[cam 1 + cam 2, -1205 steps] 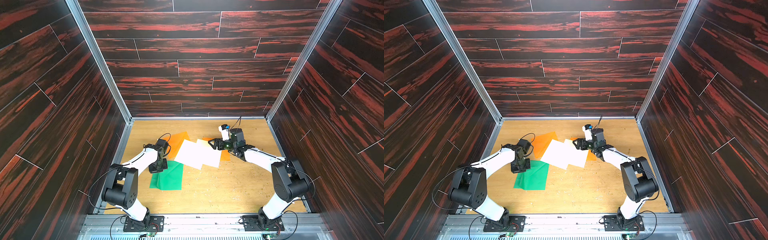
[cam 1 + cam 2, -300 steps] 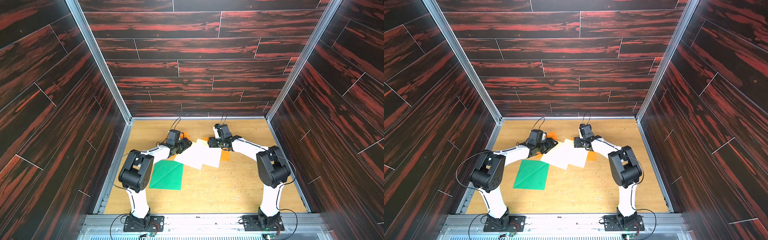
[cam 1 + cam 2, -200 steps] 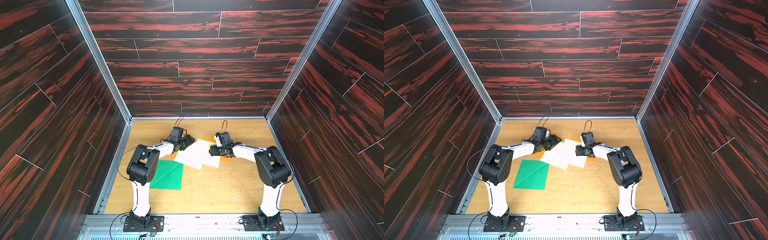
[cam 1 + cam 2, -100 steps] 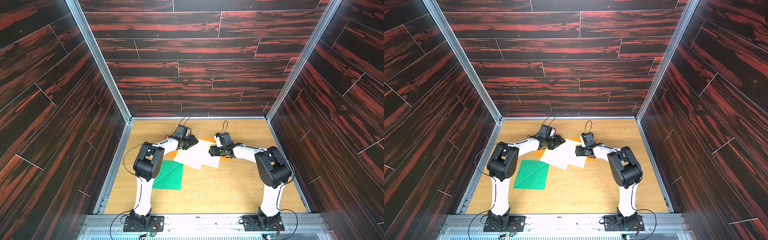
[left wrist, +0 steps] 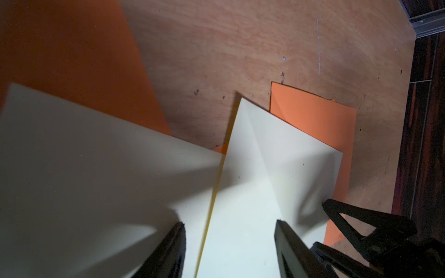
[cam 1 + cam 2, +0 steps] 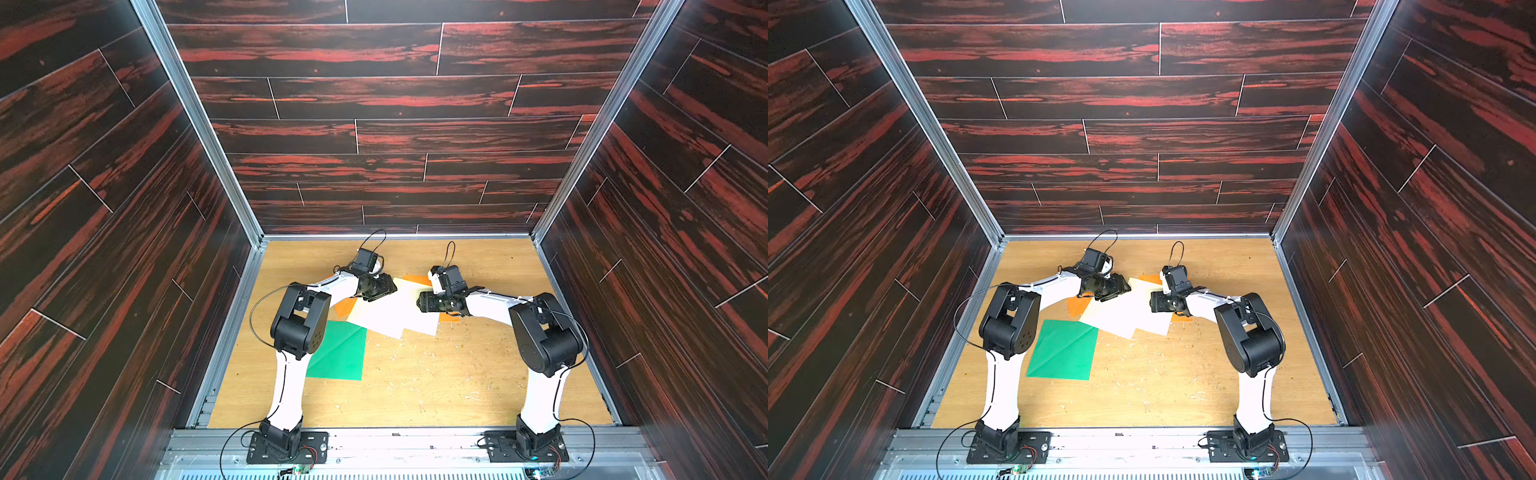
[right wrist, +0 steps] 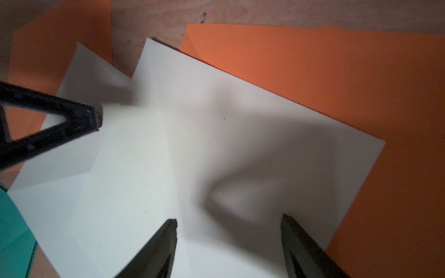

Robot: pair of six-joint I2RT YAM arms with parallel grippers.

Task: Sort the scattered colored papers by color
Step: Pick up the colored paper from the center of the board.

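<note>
A scuffed wooden tabletop (image 6: 415, 386) sits enclosed by dark red-streaked plank walls (image 6: 395, 124) and a metal front rail (image 6: 415, 436).

Nearest me, on my left, a green sheet (image 6: 338, 353) lies flat with a diagonal crease across it. Its far right corner sits just beside the cream sheets. Those two overlap in the middle, both turned askew: the left cream sheet (image 6: 376, 316) and the right cream sheet (image 6: 422, 324). I cannot tell which one lies on top. In my left wrist view the right cream sheet (image 5: 265, 180) shows a crease running from its far corner. A left orange sheet (image 6: 345, 306) peeks out as a wedge from under the left cream sheet. A right orange sheet (image 6: 415, 279) lies beneath the right cream sheet and shows along its far and right edges.
</note>
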